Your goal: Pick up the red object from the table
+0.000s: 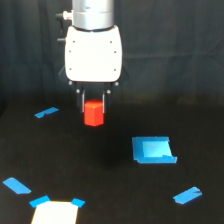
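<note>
The red object is a small bright red-orange faceted block. It hangs between the fingers of my gripper, which is shut on its upper part. The block is lifted clear of the black table, with dark surface showing below it. The gripper's white body hangs straight above, in the upper middle of the exterior view. The short dark fingers show at either side of the block's top.
Blue tape pieces lie scattered on the table: one at the exterior view's left, a larger folded one at the right, one lower right, one lower left. A pale square patch with blue corners sits at the bottom.
</note>
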Robot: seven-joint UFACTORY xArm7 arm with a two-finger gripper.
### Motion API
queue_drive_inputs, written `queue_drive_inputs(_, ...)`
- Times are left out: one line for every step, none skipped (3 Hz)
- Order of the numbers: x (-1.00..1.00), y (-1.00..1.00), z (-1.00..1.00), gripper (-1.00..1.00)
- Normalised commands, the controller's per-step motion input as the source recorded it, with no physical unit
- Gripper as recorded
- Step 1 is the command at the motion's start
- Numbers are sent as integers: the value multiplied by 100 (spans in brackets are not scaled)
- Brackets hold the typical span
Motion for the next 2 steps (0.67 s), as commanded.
queue_drive_inputs(-45, -17, 40, -98)
queue_drive_inputs(-45, -38, 28, -100)
